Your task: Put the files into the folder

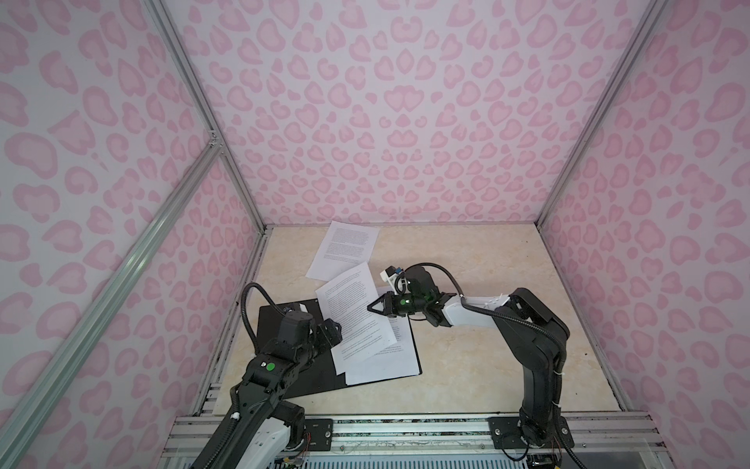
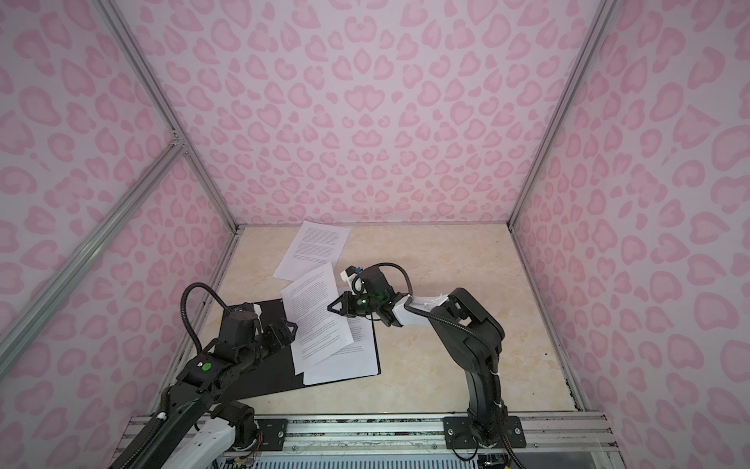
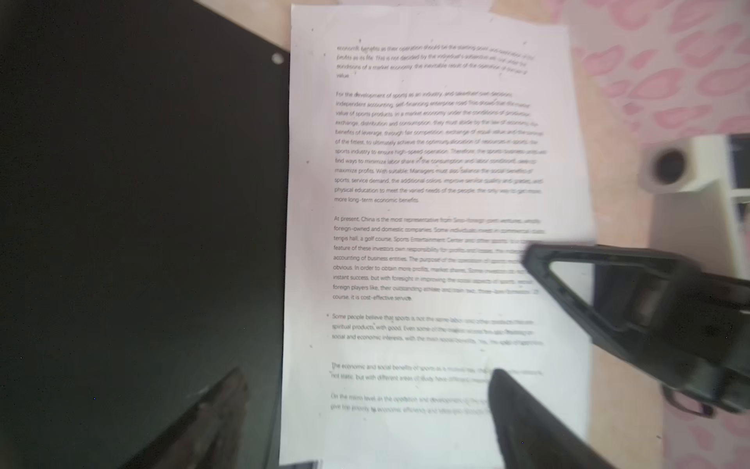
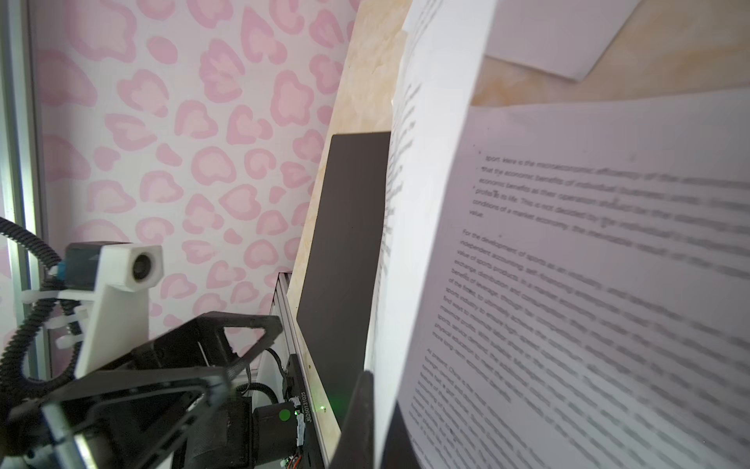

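Over the half of the open folder nearer the right arm, the right tool is clenched on one long edge of the top sheet. That sheet lies askew, with one corner past the folder's far edge. Beneath it the lower sheets lie flat on the folder's black inside. A loose sheet rests on the table beyond the folder's far edge, apart from both tools. The left tool hangs released, jaws spread, over the folder's middle, just beside the top sheet's other long edge.

Paper like this is almost weightless and limp. The right wrist view shows the top sheet bowing up from the pinch instead of lying flat. With a one-edge hold the free side will probably sag and drag. Paper also slides easily on paper, so the lower sheets may shift. A mid-edge pinch likely keeps the sheet balanced, while a corner hold would let it twist. The loose sheet lies flat and offers no raised edge, so it probably needs an edge lifted first.
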Robot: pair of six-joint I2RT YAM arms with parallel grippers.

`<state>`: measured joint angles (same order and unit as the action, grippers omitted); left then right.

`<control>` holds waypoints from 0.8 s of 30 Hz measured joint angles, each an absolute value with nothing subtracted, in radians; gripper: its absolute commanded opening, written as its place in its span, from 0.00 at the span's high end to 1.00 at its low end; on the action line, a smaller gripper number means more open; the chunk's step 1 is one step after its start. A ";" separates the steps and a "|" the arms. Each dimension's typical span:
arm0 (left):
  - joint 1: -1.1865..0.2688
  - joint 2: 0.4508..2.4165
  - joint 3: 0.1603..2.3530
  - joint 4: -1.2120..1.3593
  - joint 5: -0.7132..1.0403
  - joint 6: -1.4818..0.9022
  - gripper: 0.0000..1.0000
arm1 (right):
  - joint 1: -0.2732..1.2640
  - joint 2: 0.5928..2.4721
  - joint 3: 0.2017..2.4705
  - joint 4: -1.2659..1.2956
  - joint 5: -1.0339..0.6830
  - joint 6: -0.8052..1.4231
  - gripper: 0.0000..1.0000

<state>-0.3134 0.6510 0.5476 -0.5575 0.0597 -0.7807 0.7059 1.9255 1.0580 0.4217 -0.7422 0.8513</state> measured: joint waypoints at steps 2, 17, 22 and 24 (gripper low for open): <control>-0.313 0.619 0.596 -0.565 0.103 -0.741 0.03 | 0.679 1.870 0.992 0.420 -0.726 0.842 1.00; -0.314 0.710 0.786 -0.599 0.360 -0.727 0.03 | 0.656 1.717 0.753 0.353 -0.550 0.775 1.00; -0.328 0.710 0.850 -0.621 0.392 -0.901 0.03 | 0.674 1.724 0.754 0.353 -0.535 0.775 1.00; -0.344 0.708 0.900 -0.636 0.376 -0.942 0.03 | 0.680 1.730 0.756 0.352 -0.526 0.776 1.00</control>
<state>-0.3439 0.7082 0.8997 -0.6357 0.3759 -0.9421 0.6800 1.7302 0.7563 0.3523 -0.5259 0.7761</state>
